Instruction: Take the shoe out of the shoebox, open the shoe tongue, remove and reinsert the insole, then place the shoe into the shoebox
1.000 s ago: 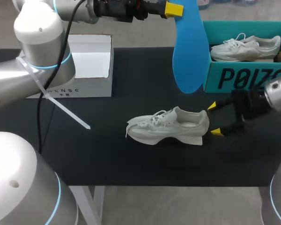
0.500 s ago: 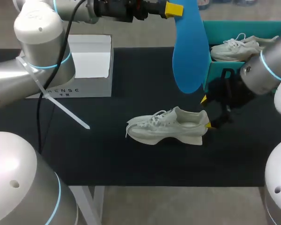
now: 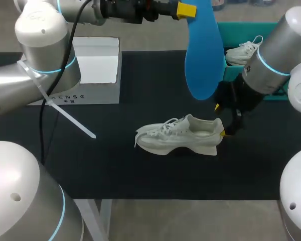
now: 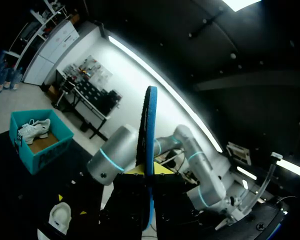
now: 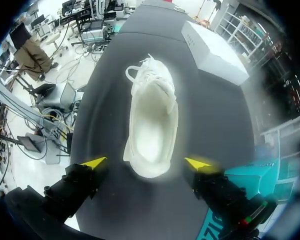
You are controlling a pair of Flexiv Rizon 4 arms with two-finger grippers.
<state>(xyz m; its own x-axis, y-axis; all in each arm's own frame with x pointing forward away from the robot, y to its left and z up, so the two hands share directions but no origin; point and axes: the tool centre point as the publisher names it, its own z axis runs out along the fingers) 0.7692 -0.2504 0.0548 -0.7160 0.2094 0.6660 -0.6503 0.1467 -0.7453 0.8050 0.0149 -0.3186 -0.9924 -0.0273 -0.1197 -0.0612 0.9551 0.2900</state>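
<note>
Shoe (image 5: 151, 125) heel sits between spread right fingers (image 5: 94, 162).

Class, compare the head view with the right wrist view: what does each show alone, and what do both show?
Head view only: the blue insole held in the left gripper, and a second shoe in the teal shoebox. Right wrist view only: a straight look down into the white shoe. Both: that shoe on the black table, the open right gripper at its heel, the white box.
</note>
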